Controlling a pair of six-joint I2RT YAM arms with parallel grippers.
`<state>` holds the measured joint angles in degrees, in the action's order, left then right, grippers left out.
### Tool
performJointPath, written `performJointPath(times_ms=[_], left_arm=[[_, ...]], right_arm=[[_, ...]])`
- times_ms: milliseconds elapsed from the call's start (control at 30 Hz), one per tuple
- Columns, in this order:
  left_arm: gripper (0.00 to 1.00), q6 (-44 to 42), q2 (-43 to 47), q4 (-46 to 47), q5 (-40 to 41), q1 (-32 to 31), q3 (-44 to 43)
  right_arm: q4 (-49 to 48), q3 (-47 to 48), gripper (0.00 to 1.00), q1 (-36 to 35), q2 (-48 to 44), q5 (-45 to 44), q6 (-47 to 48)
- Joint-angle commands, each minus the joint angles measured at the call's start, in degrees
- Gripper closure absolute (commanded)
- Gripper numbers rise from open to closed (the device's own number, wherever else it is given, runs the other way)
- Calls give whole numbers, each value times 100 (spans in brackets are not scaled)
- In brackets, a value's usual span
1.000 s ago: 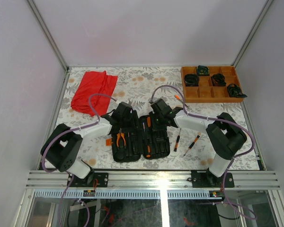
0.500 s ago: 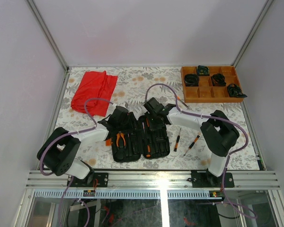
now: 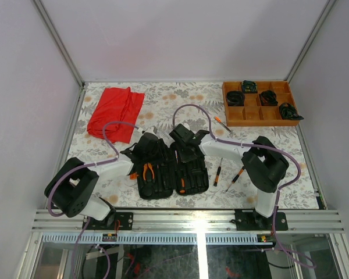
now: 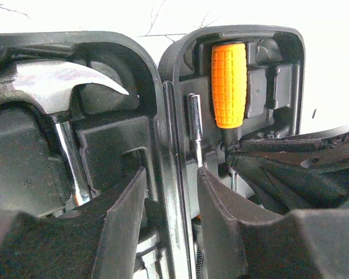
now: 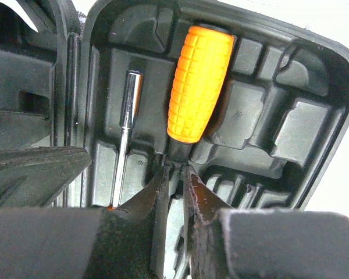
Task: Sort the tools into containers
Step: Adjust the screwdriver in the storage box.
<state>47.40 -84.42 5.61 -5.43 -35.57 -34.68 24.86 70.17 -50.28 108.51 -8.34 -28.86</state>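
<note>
The black tool case (image 3: 189,174) lies open in the middle of the table. In its left half sit a silver-headed hammer (image 4: 64,81) and orange-handled pliers (image 3: 148,170). My right gripper (image 5: 175,170) is shut on the black neck of a fat orange-handled screwdriver (image 5: 199,84), which lies in a slot at the top of the right half, beside a silver bit (image 5: 128,116). My left gripper (image 4: 171,174) straddles the case's middle hinge ridge with its jaws apart. Two thin screwdrivers (image 3: 218,171) (image 3: 235,177) lie on the table right of the case.
A wooden compartment tray (image 3: 250,114) holding black coiled bundles stands at the back right, with another thin screwdriver (image 3: 222,122) just in front of it. A red cloth (image 3: 115,111) lies at the back left. The two grippers are close together over the case.
My right gripper has stayed over the case's right half with the orange-handled screwdriver. The left gripper's jaws have narrowed around the hinge ridge.
</note>
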Motion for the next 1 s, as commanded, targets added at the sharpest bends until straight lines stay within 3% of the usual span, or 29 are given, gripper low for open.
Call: performJointPath(times_ms=[0,367,567,667,733,967], left_arm=[[62,148,-514,-189,-215,-317,266],[67,130,-546,-70,-259,-425,245],[67,124,-314,-262,-144,-425,248],[66,200,172,-402,-25,-426,286],[62,206,524,-605,110,-424,231],[53,-169,1175,-1719,567,-408,-384]], right_arm=[[-504,-965,100,-443,1687,851,-252],[-1276,-1315,100,-713,2765,1501,-538],[-868,-1387,100,-694,1574,1009,-390],[-619,-1183,91,-687,548,910,-254],[-331,-861,77,-678,1,735,-174],[-103,-121,51,-528,-1216,-366,58]])
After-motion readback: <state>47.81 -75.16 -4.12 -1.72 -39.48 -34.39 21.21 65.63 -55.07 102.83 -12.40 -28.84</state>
